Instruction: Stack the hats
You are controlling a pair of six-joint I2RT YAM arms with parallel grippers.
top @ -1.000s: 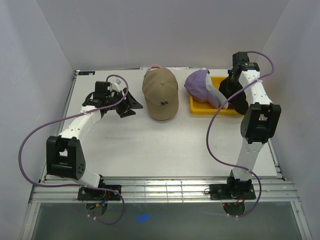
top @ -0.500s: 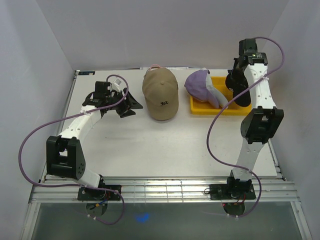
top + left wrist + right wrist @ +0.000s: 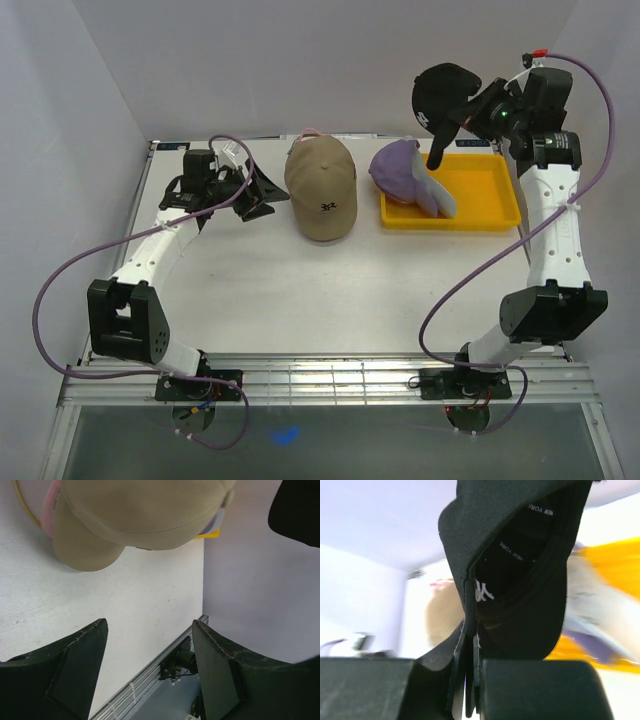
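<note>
Top view: shows the black cap [image 3: 445, 95] held up off the bench [image 3: 300, 290], over the far left part of the yellow tray [image 3: 490, 195], pinched at its edge in the shut right jaws. Finds the purple cap [image 3: 398, 165] at the tray's left end, partly over the rim, lying on white fabric [image 3: 438, 192]; cannot tell whether cap or brim. Puts the tan cap [image 3: 320, 185] mid-bench, brim toward the arms, with a sliver of pink cap [image 3: 312, 132] at its far side. Places the left jaws just left of the tan cap, spread wide, gripping nothing.

Left wrist: looks out between two dark fingers [image 3: 75, 675] set far apart, with bare bench [image 3: 140, 605], the metal rail at its edge and part of a dark arm base between. Catches the tan cap [image 3: 140, 515] along the top, a pink cap [image 3: 50, 505] edge under it and a thin gold wire [image 3: 22, 502] at the left. Glimpses the black cap [image 3: 297, 510] in the upper right corner.

Right wrist: shows both fingers [image 3: 540, 690] clamped tight on the black cap [image 3: 520, 565] rim, hollow side toward the lens, "NEW YORK" on the inner tape. Leaves the tan cap [image 3: 442, 612] and tray [image 3: 615, 560] blurred behind.
</note>
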